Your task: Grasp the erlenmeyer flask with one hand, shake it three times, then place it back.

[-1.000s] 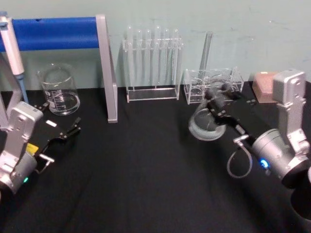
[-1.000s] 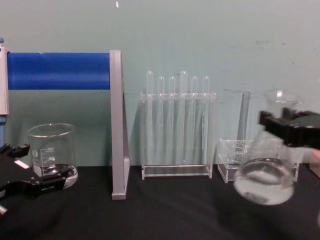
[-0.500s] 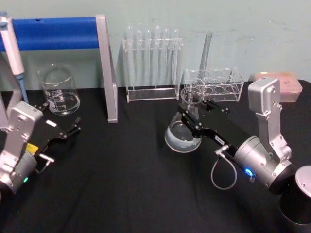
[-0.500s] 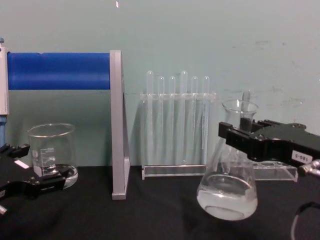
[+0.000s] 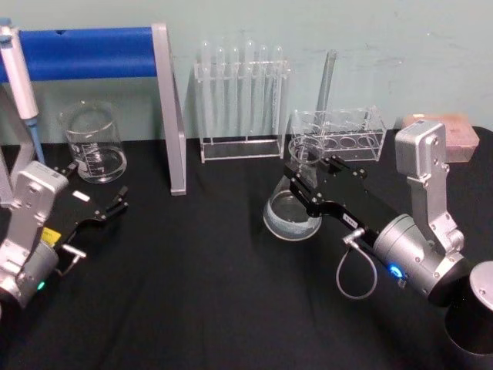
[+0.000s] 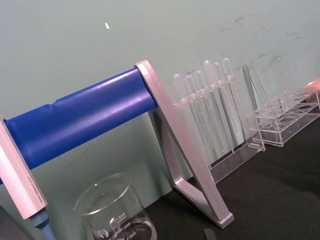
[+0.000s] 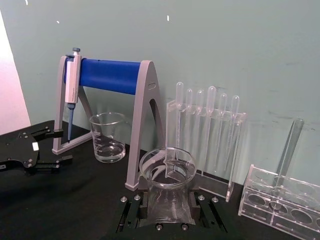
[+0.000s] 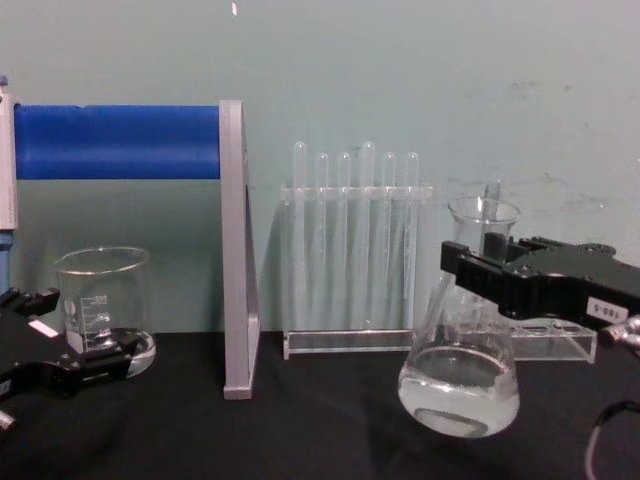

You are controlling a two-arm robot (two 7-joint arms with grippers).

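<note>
The flask (image 5: pixel 294 202) has some water (image 8: pixel 459 388) in its round bottom. It hangs from the right gripper (image 5: pixel 308 179), which is closed tight on its thin neck, just under the rim. The fat part sits below the jaws, low over the black table (image 5: pixel 208 293). It leans a little. I cannot tell if it touches the table.

I think this is part of the shaking, or close to putting it down. To do it well, the gripper should hold the neck hard, since glass is slippery. The swings should be small, with the mouth kept up, so no water jumps out.

Just behind the gripper is a low rack (image 5: pixel 339 132) with one tall tube. The rack of test tubes (image 5: pixel 240 100) is a bit farther back, on the gripper's left. A big swing could hit them.

Before letting go, the flask should stand straight, flat on the table.

Well off to the left, the left gripper (image 7: pixel 54 146) rests with its fingers apart, near a beaker (image 5: pixel 94 142).
</note>
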